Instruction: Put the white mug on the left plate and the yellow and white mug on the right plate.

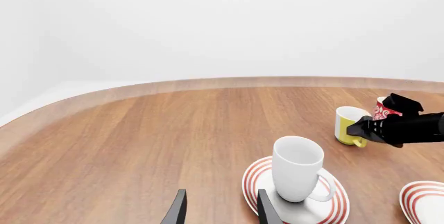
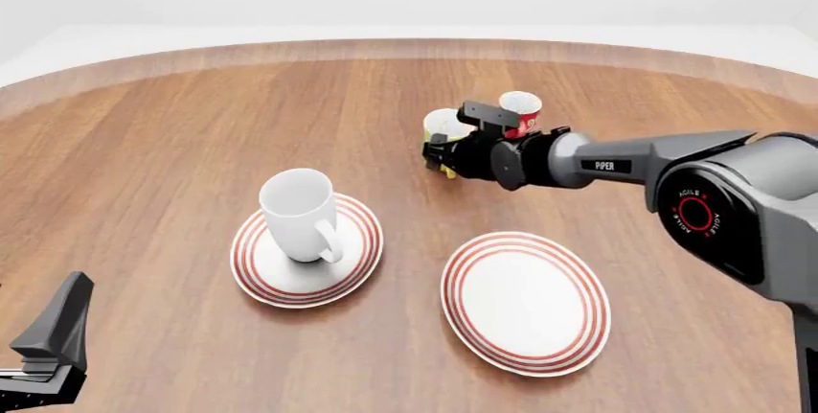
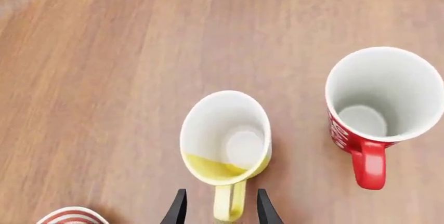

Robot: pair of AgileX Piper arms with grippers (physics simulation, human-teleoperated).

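White on red-ringed china, the white mug [image 2: 299, 213] already stands on the left plate [image 2: 251, 264], our left gripper [image 1: 220, 209] parked just short of it, jaws apart and empty; we judge that half of the job done. To the right, the right plate [image 2: 526, 300] lies bare. Beyond it our right gripper [image 3: 220, 207] straddles the handle of the yellow and white mug [image 3: 225, 143], fingers spread, not yet closed; a red mug [image 3: 377, 106] stands just beside. Next, we reckon, comes closing on the handle, then carrying the mug to the bare plate.
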